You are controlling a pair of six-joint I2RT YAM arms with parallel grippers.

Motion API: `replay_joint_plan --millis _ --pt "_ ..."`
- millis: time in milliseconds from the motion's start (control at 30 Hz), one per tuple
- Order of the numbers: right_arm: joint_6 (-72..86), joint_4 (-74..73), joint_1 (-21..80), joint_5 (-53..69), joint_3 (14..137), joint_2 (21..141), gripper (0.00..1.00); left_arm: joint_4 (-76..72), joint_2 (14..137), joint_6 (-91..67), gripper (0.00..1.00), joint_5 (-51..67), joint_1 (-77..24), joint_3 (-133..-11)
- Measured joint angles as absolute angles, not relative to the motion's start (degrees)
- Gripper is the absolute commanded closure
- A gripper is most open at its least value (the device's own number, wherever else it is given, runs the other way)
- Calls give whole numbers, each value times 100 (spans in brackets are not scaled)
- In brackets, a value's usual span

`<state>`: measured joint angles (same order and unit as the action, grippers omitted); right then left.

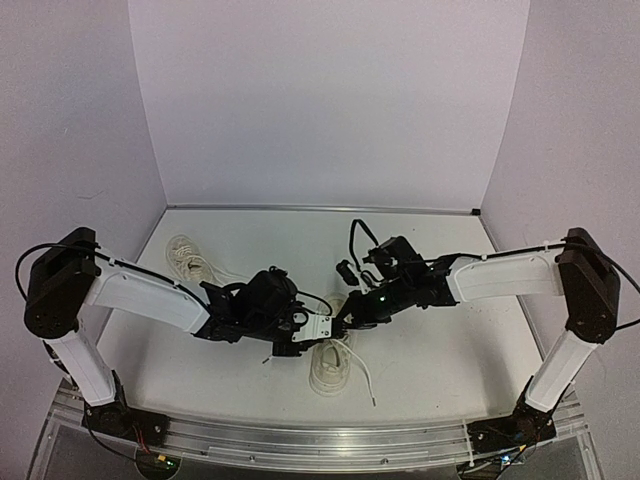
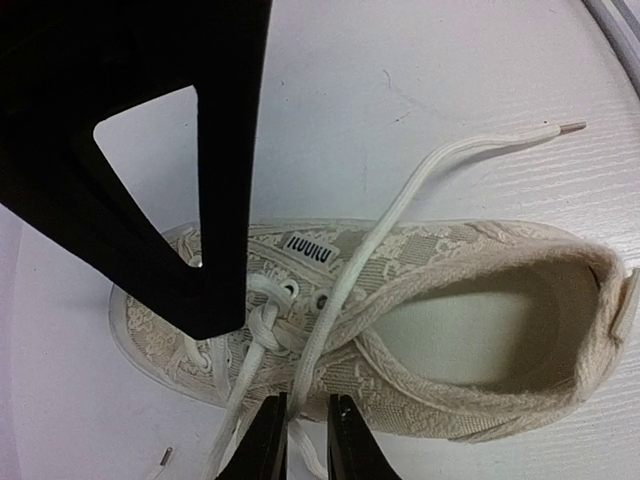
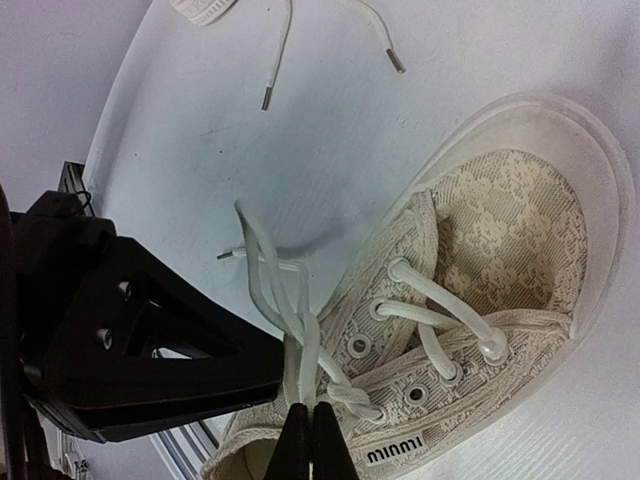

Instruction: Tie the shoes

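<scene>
One cream lace sneaker (image 1: 328, 372) lies on the table between both arms, heel toward the near edge. It also shows in the left wrist view (image 2: 480, 330) and the right wrist view (image 3: 500, 230). Its white laces (image 3: 300, 320) are crossed in a first knot (image 2: 262, 322) over the eyelets. My right gripper (image 3: 310, 425) is shut on a doubled strand of lace just above the knot. My left gripper (image 2: 305, 435) stands narrowly open with one lace strand (image 2: 330, 300) running between its fingers; that strand's tip (image 2: 570, 128) lies on the table. The second sneaker (image 1: 186, 255) lies at the back left.
The second sneaker's loose lace ends (image 3: 268, 98) lie on the white table (image 1: 440, 340). The right gripper's black body (image 2: 130, 150) hangs over the shoe's toe in the left wrist view. The metal rail (image 1: 320, 440) runs along the near edge.
</scene>
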<state>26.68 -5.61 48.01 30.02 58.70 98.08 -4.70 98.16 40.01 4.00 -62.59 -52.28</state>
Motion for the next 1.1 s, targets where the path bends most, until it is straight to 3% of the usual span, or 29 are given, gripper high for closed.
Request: replay_joint_plan --millis 300,633,1100 --pt "2666 -561 4790 3070 5872 9808 100 -594 9937 4027 85 319 -6259 -5323" --pt "2667 -561 4790 3094 5872 9815 100 -609 9983 4049 78 263 -6259 -5369" --pt "2665 -556 4755 3115 5872 9826 100 -609 10125 4006 100 173 -6259 -5478"
